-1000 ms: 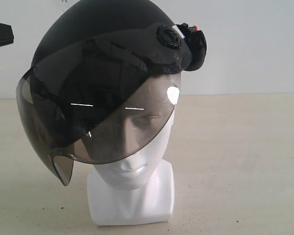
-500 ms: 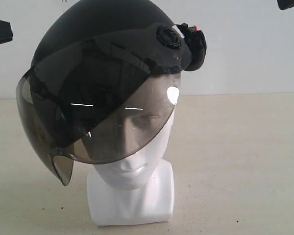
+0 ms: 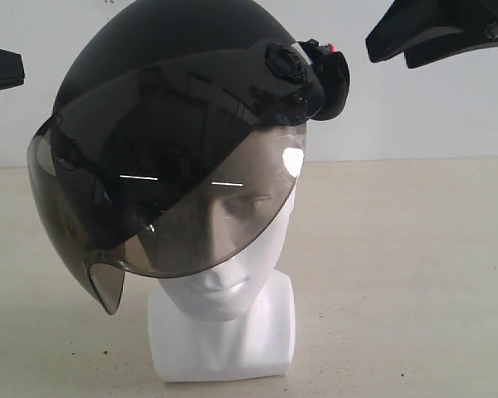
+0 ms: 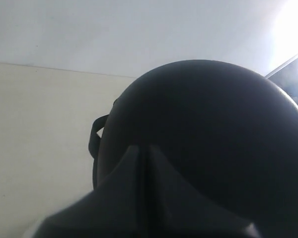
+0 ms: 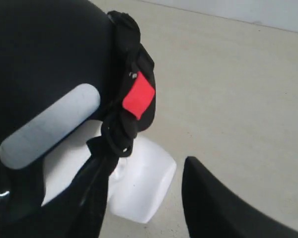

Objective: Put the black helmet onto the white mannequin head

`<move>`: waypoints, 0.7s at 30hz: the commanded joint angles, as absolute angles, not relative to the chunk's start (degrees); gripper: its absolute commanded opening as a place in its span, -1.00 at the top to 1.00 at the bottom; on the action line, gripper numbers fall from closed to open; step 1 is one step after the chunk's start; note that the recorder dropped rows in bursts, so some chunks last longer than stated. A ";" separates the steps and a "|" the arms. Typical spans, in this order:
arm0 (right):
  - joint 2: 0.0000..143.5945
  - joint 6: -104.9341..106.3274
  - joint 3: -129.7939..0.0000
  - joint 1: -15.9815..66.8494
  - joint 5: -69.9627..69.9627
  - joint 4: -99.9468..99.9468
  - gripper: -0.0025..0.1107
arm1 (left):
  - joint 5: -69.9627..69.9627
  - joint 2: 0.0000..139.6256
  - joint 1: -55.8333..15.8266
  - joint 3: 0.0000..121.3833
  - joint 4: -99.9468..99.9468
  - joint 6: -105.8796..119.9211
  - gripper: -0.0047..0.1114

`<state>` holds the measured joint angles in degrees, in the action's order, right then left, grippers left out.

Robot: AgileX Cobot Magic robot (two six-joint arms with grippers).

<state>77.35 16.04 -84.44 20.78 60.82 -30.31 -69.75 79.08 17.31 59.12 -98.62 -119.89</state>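
Helmet [image 3: 166, 50]: crown cut off by the exterior view's upper edge. Head [image 3: 224, 282]: brow and crown hidden under the helmet, eyes dim behind the visor [image 3: 149, 207]. Left gripper [image 3: 17, 70] and right gripper [image 3: 388, 58]: cropped at the picture's edges.

Your right gripper [image 3: 388, 55] wasn't in the exterior view a second ago. It's come in from 2 o'clock and now sits near the black helmet [image 3: 166, 50], jaws apart. Your left gripper [image 3: 15, 70] at 9 o'clock dipped slightly.
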 commanded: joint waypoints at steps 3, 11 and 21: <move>77.31 21.16 -80.73 20.52 55.03 -38.97 0.15 | -69.96 81.10 17.44 59.31 -99.21 -120.21 0.84; 78.02 26.05 -80.02 20.52 51.67 -46.15 0.15 | -69.96 82.39 17.44 59.31 -99.21 -120.21 0.84; 82.55 25.82 -80.02 20.52 51.82 -46.29 0.15 | -69.96 82.38 17.44 59.31 -99.21 -120.21 0.84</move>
<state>82.30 25.40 -80.22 20.78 51.94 -45.80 -69.75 82.30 17.31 59.12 -99.42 -119.89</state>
